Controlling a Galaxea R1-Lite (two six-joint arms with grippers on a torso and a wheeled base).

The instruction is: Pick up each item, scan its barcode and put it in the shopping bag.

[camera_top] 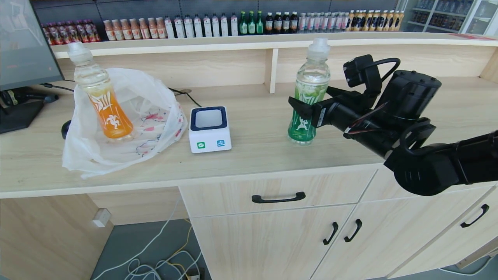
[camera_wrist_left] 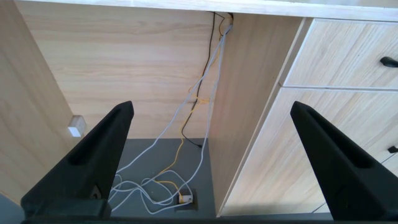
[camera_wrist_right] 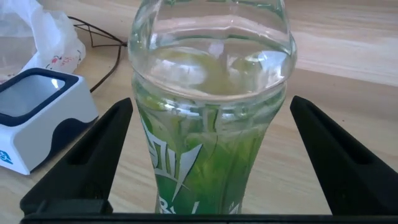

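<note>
While the right gripper (camera_top: 310, 102) is spread around the green bottle (camera_top: 311, 74) right of the scanner (camera_top: 209, 128), close squarely on its waist.

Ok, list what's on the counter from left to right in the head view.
monitor → bag with the orange bottle in it → scanner → green bottle

Right wrist view crops the green bottle (camera_wrist_right: 211, 124) top and bottom.
</note>
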